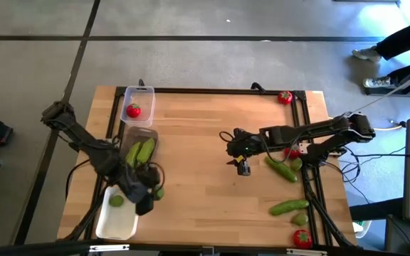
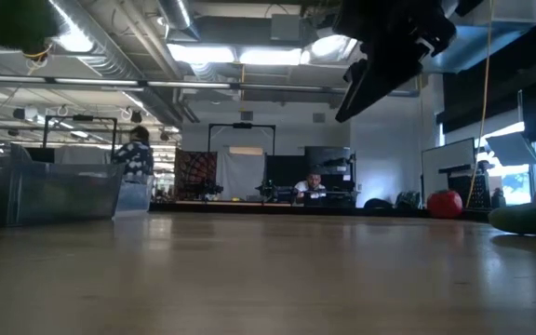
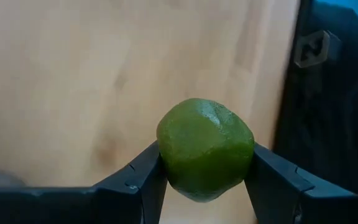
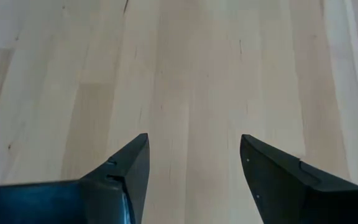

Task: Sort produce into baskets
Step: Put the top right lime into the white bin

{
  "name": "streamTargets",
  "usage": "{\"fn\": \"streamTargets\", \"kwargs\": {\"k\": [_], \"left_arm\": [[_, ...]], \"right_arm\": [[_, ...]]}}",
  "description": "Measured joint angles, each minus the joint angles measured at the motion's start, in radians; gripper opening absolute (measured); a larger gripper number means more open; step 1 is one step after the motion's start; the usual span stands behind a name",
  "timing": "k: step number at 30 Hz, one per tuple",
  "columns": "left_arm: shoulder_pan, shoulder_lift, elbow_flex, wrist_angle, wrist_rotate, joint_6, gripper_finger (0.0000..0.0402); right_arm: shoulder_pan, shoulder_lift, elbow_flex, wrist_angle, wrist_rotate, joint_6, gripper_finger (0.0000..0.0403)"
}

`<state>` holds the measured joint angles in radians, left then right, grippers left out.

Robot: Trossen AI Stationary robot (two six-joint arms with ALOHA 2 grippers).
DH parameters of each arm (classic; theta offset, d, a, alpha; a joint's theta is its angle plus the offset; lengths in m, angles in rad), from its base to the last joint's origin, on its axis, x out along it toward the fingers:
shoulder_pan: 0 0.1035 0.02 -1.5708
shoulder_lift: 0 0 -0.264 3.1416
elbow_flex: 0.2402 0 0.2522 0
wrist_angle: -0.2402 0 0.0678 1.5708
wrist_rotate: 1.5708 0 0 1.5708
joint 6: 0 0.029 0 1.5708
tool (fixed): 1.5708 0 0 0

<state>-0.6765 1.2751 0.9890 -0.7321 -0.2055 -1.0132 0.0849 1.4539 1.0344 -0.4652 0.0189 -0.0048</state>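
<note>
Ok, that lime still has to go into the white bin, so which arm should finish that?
The left. Its tool is already shut on the lime and sits beside the white bin, where one lime already lies. The right tool is open and empty over bare wood near mid-table.

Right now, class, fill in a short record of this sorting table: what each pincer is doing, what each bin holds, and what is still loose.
left pincer: shut on a lime, beside the white bin
right pincer: open, empty, over bare table
white bin: one lime
far clear bin: one tomato
middle clear bin: cucumbers
loose: cucumbers and tomatoes on the right
</note>
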Motion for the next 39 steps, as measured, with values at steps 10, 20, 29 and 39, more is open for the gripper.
{"fn": "streamTargets", "kwargs": {"k": [10,20,29,39], "left_arm": [[-0.191,0.014,0.0,-0.115,0.014,-0.383,0.018],[-0.34,0.097,0.0,-0.173,0.023,-0.657,0.018],[-0.38,0.179,0.0,-0.265,0.039,-0.806,0.018],[-0.368,0.18,0.0,-0.313,0.102,-0.863,0.0186]], "right_arm": [[0.0,0.004,0.0,-0.011,0.0,-0.026,0.0221],[0.0,0.004,0.0,-0.011,0.043,-0.027,0.0221],[0.0,0.004,0.0,-0.018,0.059,-0.027,0.0221],[0.0,0.004,0.0,-0.016,0.058,-0.027,0.0221]]}}
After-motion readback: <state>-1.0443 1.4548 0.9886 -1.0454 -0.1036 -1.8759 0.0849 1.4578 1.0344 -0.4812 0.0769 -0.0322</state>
